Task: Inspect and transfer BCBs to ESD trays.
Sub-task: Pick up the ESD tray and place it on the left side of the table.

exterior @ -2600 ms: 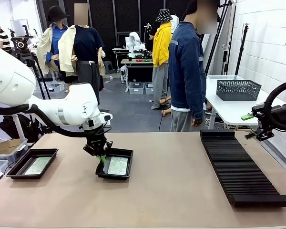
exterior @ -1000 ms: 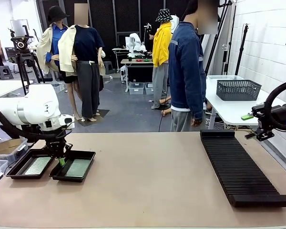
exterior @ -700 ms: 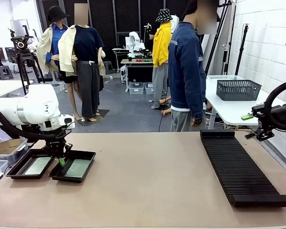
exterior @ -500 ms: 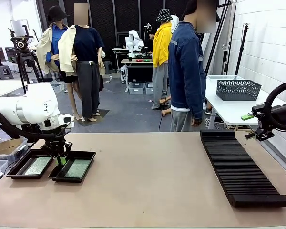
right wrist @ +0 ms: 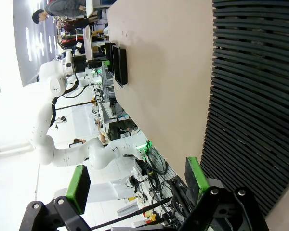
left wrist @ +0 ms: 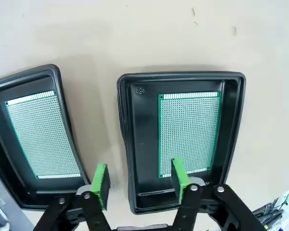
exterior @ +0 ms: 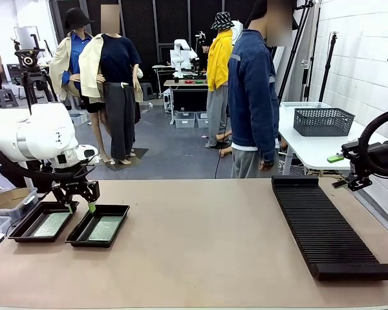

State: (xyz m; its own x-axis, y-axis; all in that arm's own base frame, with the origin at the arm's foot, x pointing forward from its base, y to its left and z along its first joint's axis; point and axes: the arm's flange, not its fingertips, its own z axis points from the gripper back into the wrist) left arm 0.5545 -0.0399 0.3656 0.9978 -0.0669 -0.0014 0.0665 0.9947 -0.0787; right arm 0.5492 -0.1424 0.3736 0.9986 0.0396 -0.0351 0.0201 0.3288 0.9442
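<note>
place: robotics lab | cues: tripod camera (exterior: 27, 61); white brick wall (exterior: 365, 58)

My front camera looks across the bench (exterior: 207, 258) toward the person; my left wrist camera looks straight down, close over the same two trays (left wrist: 183, 144).

- ESD trays (left wrist: 127, 144) (left wrist: 58, 79): plain matte black.
- BCBs (left wrist: 189, 130) (left wrist: 41, 134): green edges, pale faces covered in a fine regular grid of tiny dots.
- Left gripper (left wrist: 140, 185): black body, bright green pads (left wrist: 102, 185).
- Right gripper (right wrist: 137, 190): black, green pads (right wrist: 78, 187).
- Worktop (exterior: 213, 245): plain light tan.
- Slotted rack (exterior: 323, 229): black, evenly ribbed.
- Arms (exterior: 42, 135): white.
</note>
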